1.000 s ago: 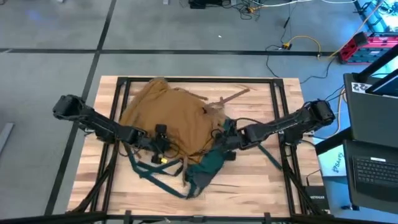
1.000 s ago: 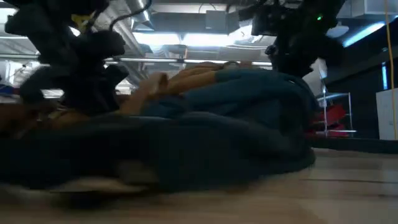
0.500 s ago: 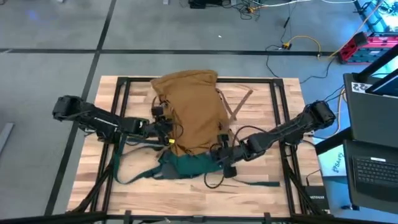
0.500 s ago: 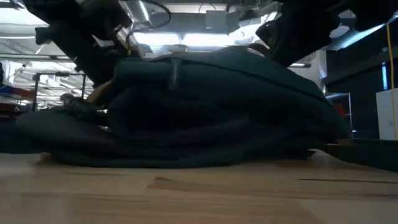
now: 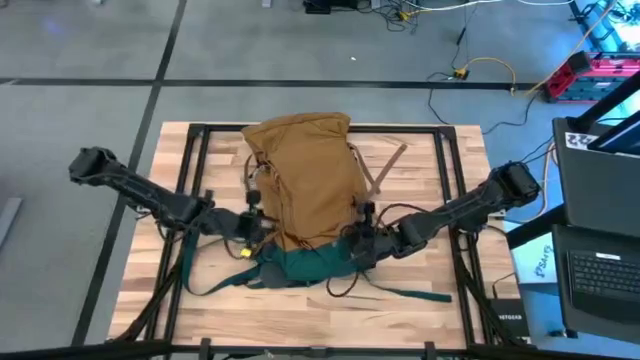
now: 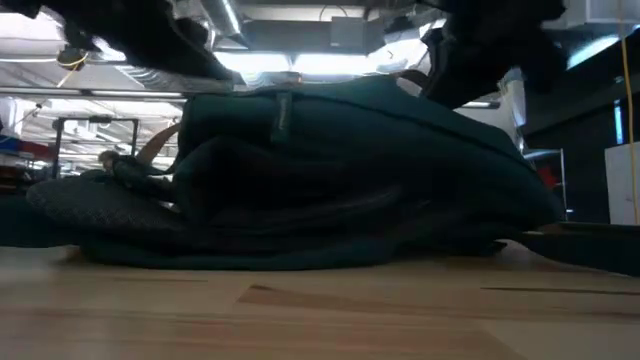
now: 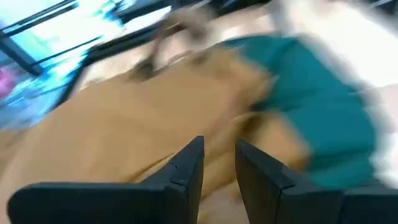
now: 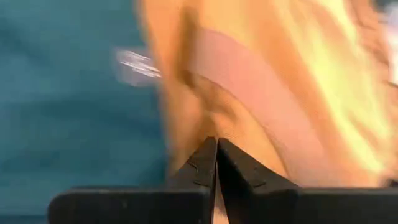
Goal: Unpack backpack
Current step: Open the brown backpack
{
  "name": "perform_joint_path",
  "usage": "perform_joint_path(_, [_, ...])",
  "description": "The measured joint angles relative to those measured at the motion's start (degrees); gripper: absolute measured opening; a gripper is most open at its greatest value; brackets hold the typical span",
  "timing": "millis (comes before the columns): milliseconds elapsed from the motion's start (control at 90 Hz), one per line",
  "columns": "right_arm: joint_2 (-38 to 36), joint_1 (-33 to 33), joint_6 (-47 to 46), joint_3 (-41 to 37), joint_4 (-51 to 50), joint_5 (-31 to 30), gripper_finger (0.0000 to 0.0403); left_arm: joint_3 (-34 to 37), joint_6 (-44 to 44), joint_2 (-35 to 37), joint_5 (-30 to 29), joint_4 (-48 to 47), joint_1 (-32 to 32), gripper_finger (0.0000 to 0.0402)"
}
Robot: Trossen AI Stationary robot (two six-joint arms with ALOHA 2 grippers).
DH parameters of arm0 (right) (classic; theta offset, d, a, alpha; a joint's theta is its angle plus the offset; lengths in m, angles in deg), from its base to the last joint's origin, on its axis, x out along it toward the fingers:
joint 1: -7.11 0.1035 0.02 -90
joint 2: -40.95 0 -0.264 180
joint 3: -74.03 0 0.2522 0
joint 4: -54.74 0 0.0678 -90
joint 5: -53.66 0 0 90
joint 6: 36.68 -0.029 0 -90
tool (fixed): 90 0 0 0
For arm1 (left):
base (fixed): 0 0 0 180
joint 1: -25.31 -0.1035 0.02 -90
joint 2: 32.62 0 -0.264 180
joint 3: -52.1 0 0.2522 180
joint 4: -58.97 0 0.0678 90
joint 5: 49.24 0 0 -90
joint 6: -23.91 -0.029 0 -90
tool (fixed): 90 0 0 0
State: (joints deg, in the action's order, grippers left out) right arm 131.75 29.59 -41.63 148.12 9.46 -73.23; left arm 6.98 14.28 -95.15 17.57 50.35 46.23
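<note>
Backpack [image 5: 302, 180] lies flat near the middle of the wooden table [image 5: 450, 310], tan body pointing toward the far edge, dark teal base [image 5: 305, 265] toward the near edge. One teal strap [image 5: 405, 293] trails out across the boards on the right side; another loops off to the left. A lighter tan strap [image 5: 385, 165] lies off the pack's upper right flank.

Progress, judged from the views: unpacking looks barely begun. No removed item shows anywhere on the table, and no opening or grey lining is visible from above. The pack appears closed or at least lying shut. Everything of the emptying seems left to do.

Left gripper [image 5: 252, 225] sits at the pack's left lower flank, touching or just beside the tan fabric. Its wrist view shows the fingers [image 7: 186, 171] parted by a narrow gap with nothing between them, tan cloth just ahead.

Right gripper [image 5: 362, 238] sits at the pack's right lower flank, where tan meets teal. Its wrist view shows the fingertips [image 8: 208, 155] pressed together. Whether a fold of fabric is pinched there cannot be told; the tips meet right against the tan cloth.

Low view: teal bulk of the pack fills the frame, arms dark above it.

Count: one backpack, two arms, two grippers, no unpacked contents seen.
</note>
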Motion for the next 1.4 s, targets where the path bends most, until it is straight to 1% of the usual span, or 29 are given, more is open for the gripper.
perform_joint_path(100, [-0.1, 0.0, -3.8, 0.0, -4.0, -7.1, 0.0000, 0.0, -0.1, -2.6, 4.2, 2.7, 1.4, 0.0076])
perform_joint_path(156, [-0.2, -0.1, -6.6, 0.0, -6.9, -10.1, 0.0000, 0.0, -0.1, -4.5, 5.7, 4.7, 1.8, 0.0076])
perform_joint_path(200, [-0.2, -0.5, -9.0, 0.0, -9.0, -11.4, 0.0000, 0.0, -0.1, -6.2, 7.0, 5.9, 2.1, 0.0076])
perform_joint_path(267, [-0.3, -1.5, -12.6, 0.0, -12.2, -11.5, 0.0000, 0.0, 0.0, -9.2, 8.5, 8.0, 2.3, 0.0076])
perform_joint_path(289, [-0.3, -1.9, -13.3, 0.0, -12.9, -10.9, 0.0000, 0.0, 0.0, -10.2, 9.1, 8.6, 2.3, 0.0076])
perform_joint_path(567, [0.0, -5.3, -15.7, 0.0, -13.2, 10.0, 0.0000, 0.0, 1.1, -19.5, 13.9, 12.8, 2.3, 0.0076])
perform_joint_path(689, [0.0, -4.6, -14.5, 0.0, -8.9, 16.7, 0.0000, -0.1, 2.9, -19.1, 12.6, 9.2, 1.8, 0.0076])
perform_joint_path(767, [0.1, -3.8, -12.5, 0.0, -4.6, 20.2, 0.0000, -0.1, 3.3, -18.2, 11.4, 6.2, 1.1, 0.0076])
perform_joint_path(922, [0.2, -1.8, -6.3, 0.0, 4.2, 24.4, 0.0000, -0.1, 5.1, -17.5, 7.7, 1.3, -0.3, 0.0076])
perform_joint_path(1011, [0.2, -0.7, -3.3, 0.0, 7.6, 25.5, 0.0000, -0.2, 6.5, -17.3, 6.0, -1.1, -1.1, 0.0076])
perform_joint_path(1122, [0.2, 0.2, -0.5, 0.0, 9.4, 25.8, 0.0000, -0.2, 9.0, -17.3, 2.9, -4.5, -1.7, 0.0076])
perform_joint_path(1200, [0.3, 0.7, 0.6, 0.0, 9.0, 23.7, 0.0000, -0.2, 11.0, -17.3, 0.2, -7.0, -1.7, 0.0076])
perform_joint_path(1278, [0.3, 1.0, 1.0, 0.0, 8.7, 20.7, 0.0000, -0.2, 13.5, -17.2, -1.7, -9.5, -1.7, 0.0076])
perform_joint_path(1400, [0.3, 1.0, -2.6, 0.0, 3.2, 13.7, 0.0000, -0.1, 16.3, -15.9, -3.5, -12.4, -1.5, 0.0076])
